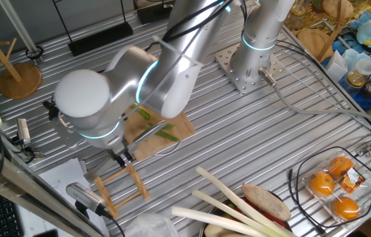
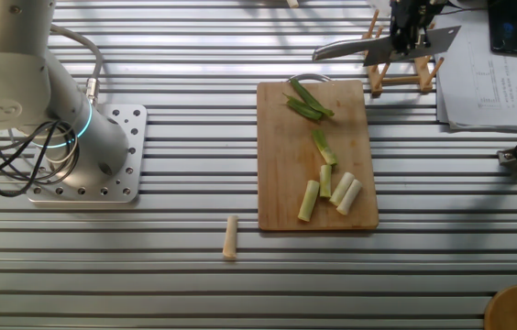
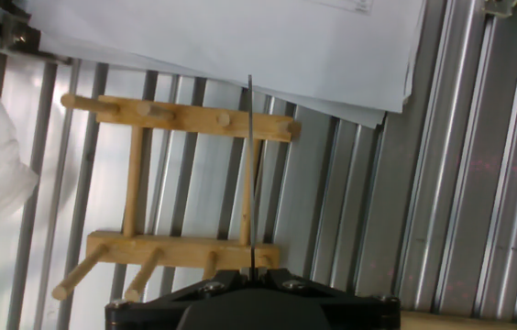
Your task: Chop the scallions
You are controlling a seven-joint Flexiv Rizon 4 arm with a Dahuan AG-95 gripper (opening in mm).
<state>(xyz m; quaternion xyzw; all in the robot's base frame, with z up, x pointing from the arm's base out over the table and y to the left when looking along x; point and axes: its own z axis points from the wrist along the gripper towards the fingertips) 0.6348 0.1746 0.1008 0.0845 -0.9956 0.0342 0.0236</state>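
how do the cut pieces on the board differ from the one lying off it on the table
The scallion pieces on the cutting board are several, from pale ones to dark green leaf bits. The stray piece is single, pale cream, and lies on the ribbed table beside the board's corner. All are short cut lengths.

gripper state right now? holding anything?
Gripper: shut on the knife, held above the wooden rack, off to the side of the cutting board. Cut scallions lie on the board.

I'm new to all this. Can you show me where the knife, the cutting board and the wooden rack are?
knife (image 2: 346,48), the other fixed view, on the flat of the blade.
cutting board (image 2: 277,156), the other fixed view, bare wood at left.
wooden rack (image 3: 135,183), hand view, on a long rail.
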